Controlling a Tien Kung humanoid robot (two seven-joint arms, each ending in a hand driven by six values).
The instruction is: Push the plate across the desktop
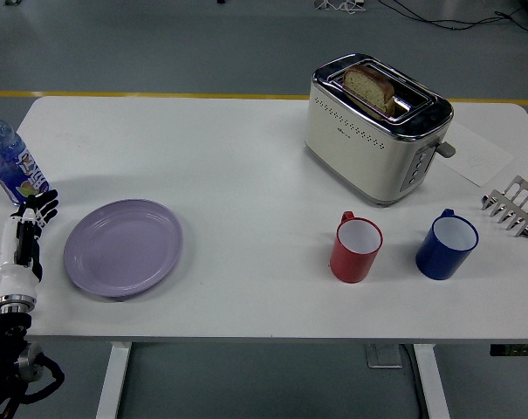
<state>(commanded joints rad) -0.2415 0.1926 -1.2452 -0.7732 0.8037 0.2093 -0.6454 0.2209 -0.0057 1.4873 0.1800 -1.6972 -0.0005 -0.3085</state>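
Left hand (24, 237) lay at the table's (246, 157) left edge, fingers straight and relaxed, holding nothing, just left of the lilac plate (123, 248). Plate sat flat, near-left. Water bottle (7, 160) stood behind the hand; toaster (374, 129) far right.

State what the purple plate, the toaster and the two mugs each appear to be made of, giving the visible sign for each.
Purple plate: probably plastic or glazed ceramic; smooth, even colour with a soft sheen.
Toaster: metal, cream body with polished chrome trim that reflects light.
Red mug and blue mug: likely glazed ceramic or enamel; glossy outside, white inside.
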